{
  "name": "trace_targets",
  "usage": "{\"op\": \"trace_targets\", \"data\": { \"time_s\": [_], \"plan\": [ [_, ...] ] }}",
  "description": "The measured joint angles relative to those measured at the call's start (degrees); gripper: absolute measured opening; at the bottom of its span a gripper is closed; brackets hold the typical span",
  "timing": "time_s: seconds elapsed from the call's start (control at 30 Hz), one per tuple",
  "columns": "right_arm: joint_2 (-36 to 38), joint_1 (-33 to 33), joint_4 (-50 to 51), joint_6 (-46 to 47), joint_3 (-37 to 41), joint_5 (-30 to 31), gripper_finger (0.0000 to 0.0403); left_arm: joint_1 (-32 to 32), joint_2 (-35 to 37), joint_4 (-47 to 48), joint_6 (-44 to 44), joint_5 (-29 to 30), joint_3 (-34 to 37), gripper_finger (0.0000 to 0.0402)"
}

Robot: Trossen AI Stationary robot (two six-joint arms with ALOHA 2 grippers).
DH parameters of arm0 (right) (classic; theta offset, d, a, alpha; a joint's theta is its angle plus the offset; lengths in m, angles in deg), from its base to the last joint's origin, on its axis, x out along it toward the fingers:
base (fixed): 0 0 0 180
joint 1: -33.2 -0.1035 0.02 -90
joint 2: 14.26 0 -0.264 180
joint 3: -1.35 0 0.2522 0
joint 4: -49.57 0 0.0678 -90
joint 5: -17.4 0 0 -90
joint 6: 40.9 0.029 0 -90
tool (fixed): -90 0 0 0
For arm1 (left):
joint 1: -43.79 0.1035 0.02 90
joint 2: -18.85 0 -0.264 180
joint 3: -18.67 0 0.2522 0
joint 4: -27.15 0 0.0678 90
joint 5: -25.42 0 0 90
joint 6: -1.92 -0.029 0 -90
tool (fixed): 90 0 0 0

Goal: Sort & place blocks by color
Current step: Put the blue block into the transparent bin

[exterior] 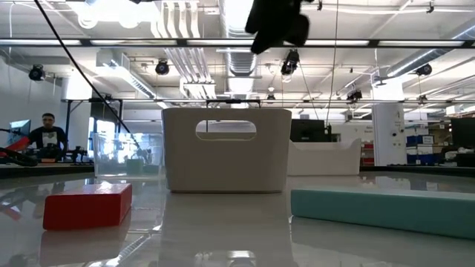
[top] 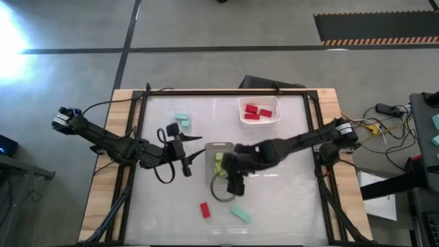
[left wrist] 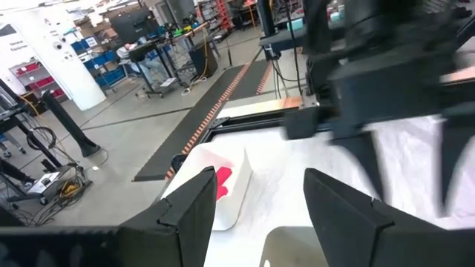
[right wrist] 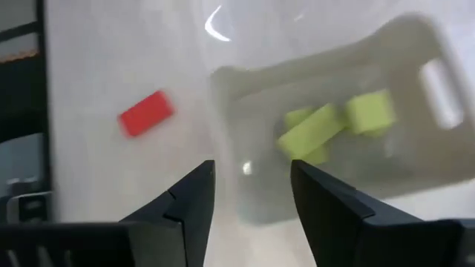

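Fingers open, empty – right gripper (right wrist: 249,200) over bin (right wrist: 415,44) of yellow-green blocks (right wrist: 315,130). Red block (right wrist: 146,113) loose on table: light, rigid, probably slick – pinch long flat sides. Left gripper (left wrist: 256,204) open too.

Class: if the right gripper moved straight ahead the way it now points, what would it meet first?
Probably the clear container holding yellow-green blocks. The right gripper is open, empty, and points down at its near wall, though depth is hard to judge.

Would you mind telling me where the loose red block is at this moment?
In the high view the loose red block lies on the table's near part, left of the teal block and below the middle container holding yellow-green blocks.
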Motion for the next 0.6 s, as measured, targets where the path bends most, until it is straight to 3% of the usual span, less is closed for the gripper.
{"op": "trace_targets", "data": {
  "time_s": [0.4, 0.6],
  "plan": [
    [-0.21, -11.51, -0.1, 21.6, 0.09, -1.59, 0.0141, 0.0, 0.0, -2.08, -0.06, -0.02, 0.0, 0.0187],
    [-5.03, -14.94, -1.85, 27.77, -0.09, -1.08, 0.0124, -0.02, 0.0, -4.73, -1.92, -0.06, -0.21, 0.0187]
  ]
}}
